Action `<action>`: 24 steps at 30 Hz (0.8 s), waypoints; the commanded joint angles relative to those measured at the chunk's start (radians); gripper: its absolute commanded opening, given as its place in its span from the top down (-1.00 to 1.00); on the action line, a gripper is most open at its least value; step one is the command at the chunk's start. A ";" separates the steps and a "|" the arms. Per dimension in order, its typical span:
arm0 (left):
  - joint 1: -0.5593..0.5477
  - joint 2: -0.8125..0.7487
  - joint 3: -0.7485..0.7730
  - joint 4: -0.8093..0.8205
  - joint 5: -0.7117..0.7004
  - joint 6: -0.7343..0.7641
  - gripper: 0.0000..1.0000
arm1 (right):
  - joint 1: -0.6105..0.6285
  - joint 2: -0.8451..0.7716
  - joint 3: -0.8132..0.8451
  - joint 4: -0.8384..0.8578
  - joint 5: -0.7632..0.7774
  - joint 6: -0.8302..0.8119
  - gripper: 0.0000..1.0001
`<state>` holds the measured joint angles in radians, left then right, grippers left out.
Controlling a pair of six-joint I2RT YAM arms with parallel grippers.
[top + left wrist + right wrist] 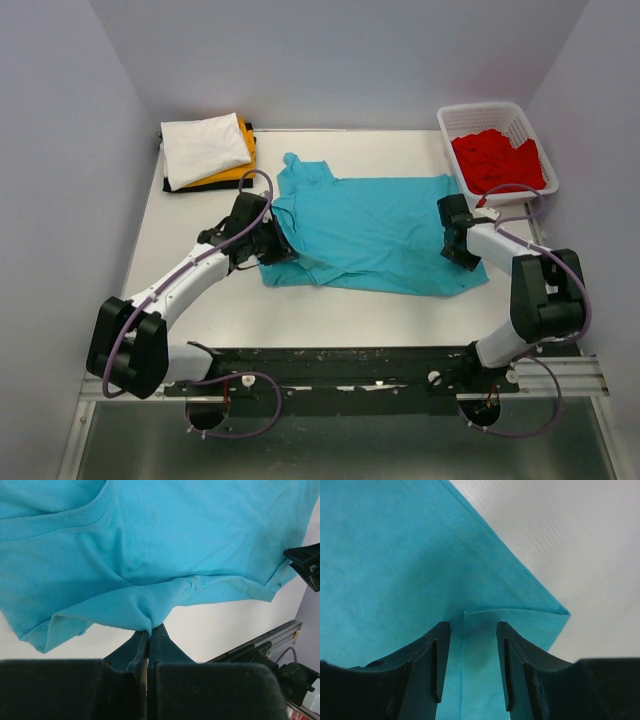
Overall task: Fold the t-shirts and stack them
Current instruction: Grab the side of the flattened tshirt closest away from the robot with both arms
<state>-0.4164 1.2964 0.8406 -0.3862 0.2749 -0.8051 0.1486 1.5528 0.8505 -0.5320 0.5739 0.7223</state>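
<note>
Pinching near-left edge of teal t-shirt (375, 232): L gripper (148, 631), jaws clenched on bunched cloth, arm stretched fwd. R gripper (472, 630) low, jaws apart astride folded hem corner (wrist view only). Shirt flat mid-table (330, 310). Far-left stack (205, 150): 3 shirts, white/orange-yellow/black. Basket (500, 115): red cloth (497, 160), qty unclear.

Black t-shirt (175, 187) (bottommost) mostly hidden

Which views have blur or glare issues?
Top external: even light, sharp, no glare on the teal t-shirt. Left wrist: cloth sharp, left end effector dark and soft up close. Right wrist: hem stitching sharp, right end effector soft, table bright, low contrast.
</note>
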 commanded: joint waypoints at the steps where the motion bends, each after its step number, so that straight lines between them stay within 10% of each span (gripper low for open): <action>1: 0.001 -0.037 -0.009 0.010 -0.008 0.022 1.00 | -0.004 0.045 -0.012 -0.001 -0.024 0.025 0.01; 7: 0.001 -0.042 -0.006 0.002 -0.022 0.021 1.00 | -0.005 -0.003 -0.024 -0.035 0.045 0.080 0.42; 24: 0.001 -0.054 -0.014 -0.013 -0.054 0.018 1.00 | -0.004 -0.020 -0.034 -0.052 0.089 0.087 0.66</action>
<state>-0.4164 1.2655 0.8387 -0.3985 0.2424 -0.7963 0.1486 1.5188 0.8154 -0.5777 0.6163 0.7952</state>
